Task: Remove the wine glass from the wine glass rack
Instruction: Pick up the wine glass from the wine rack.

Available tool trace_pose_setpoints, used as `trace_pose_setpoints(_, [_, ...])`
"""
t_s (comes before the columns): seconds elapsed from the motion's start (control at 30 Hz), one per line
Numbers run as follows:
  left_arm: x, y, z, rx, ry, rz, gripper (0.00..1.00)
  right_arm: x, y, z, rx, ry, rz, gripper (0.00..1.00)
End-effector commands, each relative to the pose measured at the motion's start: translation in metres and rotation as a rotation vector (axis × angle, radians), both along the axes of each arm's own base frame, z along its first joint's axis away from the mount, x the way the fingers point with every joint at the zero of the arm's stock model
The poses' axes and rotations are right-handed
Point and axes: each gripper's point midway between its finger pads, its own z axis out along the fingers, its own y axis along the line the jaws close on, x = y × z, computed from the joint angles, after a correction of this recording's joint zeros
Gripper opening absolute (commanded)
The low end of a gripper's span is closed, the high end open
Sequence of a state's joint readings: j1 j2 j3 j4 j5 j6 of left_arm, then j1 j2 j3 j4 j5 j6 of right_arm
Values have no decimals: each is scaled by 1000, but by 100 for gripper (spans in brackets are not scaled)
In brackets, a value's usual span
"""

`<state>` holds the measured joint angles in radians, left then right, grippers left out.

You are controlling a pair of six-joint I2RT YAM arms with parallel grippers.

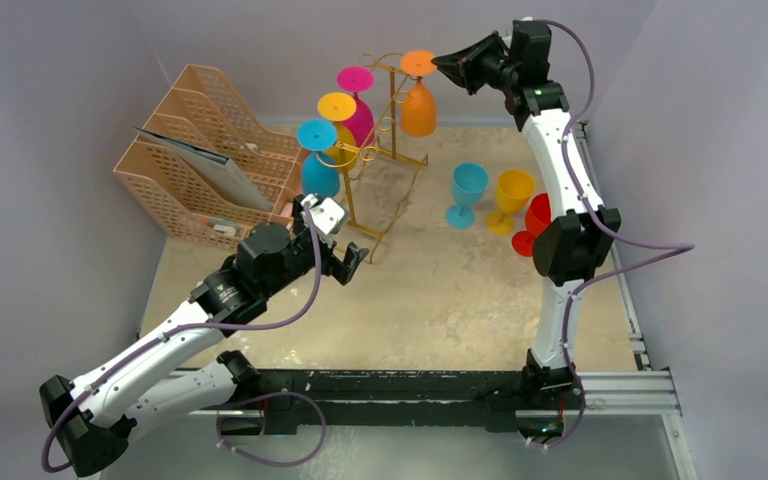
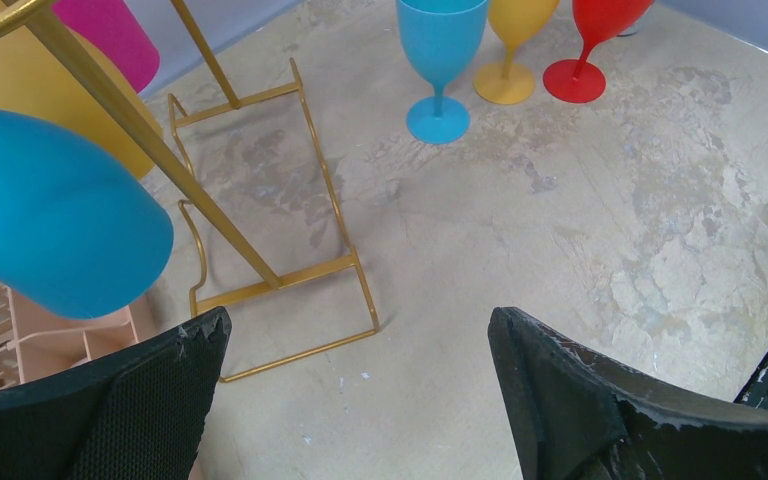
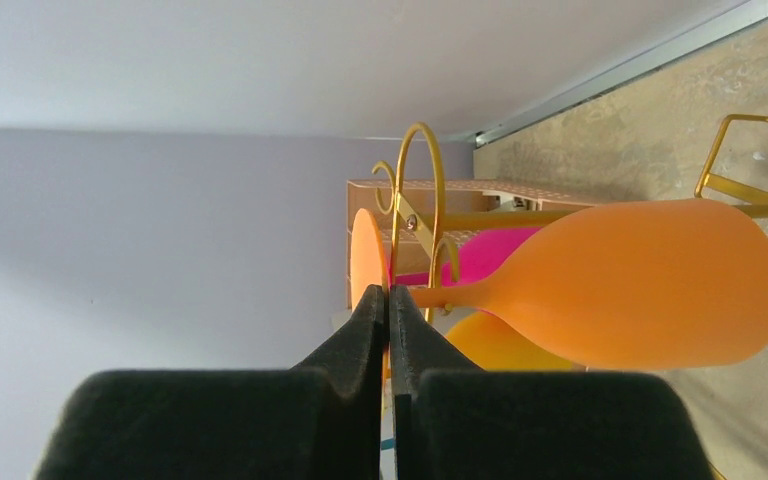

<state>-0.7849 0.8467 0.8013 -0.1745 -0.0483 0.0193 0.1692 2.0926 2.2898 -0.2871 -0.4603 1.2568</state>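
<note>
The gold wire wine glass rack [image 1: 392, 110] stands at the back middle of the table. An orange wine glass [image 1: 418, 108] hangs upside down from its right hook. Pink [image 1: 358, 112], yellow [image 1: 337, 106] and blue [image 1: 316, 165] glasses hang on its left side. My right gripper [image 1: 442, 62] is up at the rack top. In the right wrist view it [image 3: 388, 292] is shut on the rim of the orange glass's [image 3: 640, 285] foot. My left gripper [image 1: 345, 262] is open and empty, raised beside the rack; it also shows in the left wrist view [image 2: 358, 330].
A peach lattice file organizer [image 1: 200, 150] stands at the back left, close to the left arm. Blue [image 1: 467, 190], yellow [image 1: 512, 195] and red [image 1: 534, 225] glasses stand upright on the table right of the rack, beside the right arm. Grey walls close in three sides.
</note>
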Motion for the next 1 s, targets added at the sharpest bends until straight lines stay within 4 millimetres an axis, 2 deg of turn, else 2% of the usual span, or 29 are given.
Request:
trace_pose_setpoints(0.0, [0, -2, 30, -62, -43, -8, 100, -13, -5, 37, 11, -90, -9, 0])
trace_pose_setpoints(0.3, [0, -3, 30, -63, -44, -7, 100, -12, -7, 33, -2, -83, -22, 0])
trace_pose_setpoints(0.4, [1, -4, 30, -64, -44, -10, 100, -11, -17, 31, -59, -88, -79, 0])
trace_pose_setpoints(0.77, [3, -8, 29, -63, -43, -19, 100, -17, -17, 30, -74, -91, -61, 0])
trace_pose_setpoints(0.97, [2, -6, 28, -60, -39, -13, 100, -21, -27, 32, -127, -117, -107, 0])
